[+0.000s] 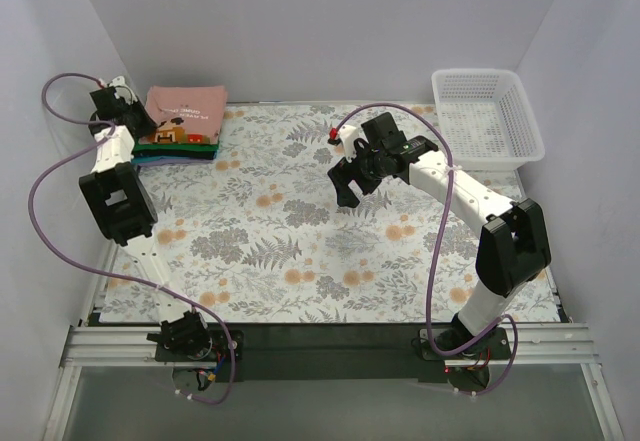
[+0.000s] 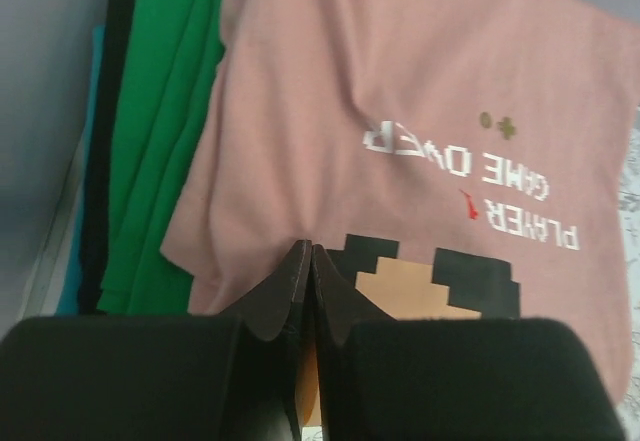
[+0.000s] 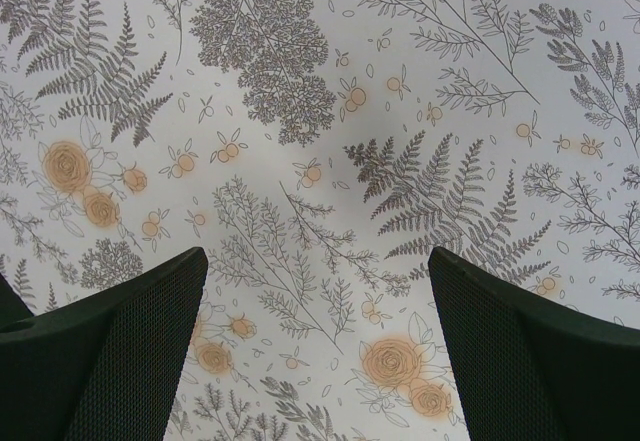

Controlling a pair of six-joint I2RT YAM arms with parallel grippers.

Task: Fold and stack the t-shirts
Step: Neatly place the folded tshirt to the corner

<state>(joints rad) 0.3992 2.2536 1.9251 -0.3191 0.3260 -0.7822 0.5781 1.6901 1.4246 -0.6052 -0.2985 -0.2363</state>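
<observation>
Two fingers meet tip to tip on the left gripper (image 2: pixel 306 261), poised over the near edge of the dusty pink folded cloth t-shirt (image 2: pixel 400 91); contact with the cloth, can't tell. That shirt tops the stack in the far-left corner, with a bright green folded t-shirt (image 2: pixel 150 161) beneath. The floral-patterned table cloth (image 1: pixel 280 251) spreads between pale walls (image 1: pixel 320 21), and a white plastic mesh basket (image 1: pixel 530 139) sits far right. The left arm stretches along the edge. The right gripper (image 3: pixel 315 261) gapes wide, holding nothing, over mid-cloth, its arm bent inward.

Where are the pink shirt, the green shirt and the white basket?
pink shirt (image 2: pixel 400 91): left wrist view, plain cloth above the print.
green shirt (image 2: pixel 150 161): left wrist view, its folded edge.
white basket (image 1: pixel 487 121): top external view, bare mesh floor.
</observation>
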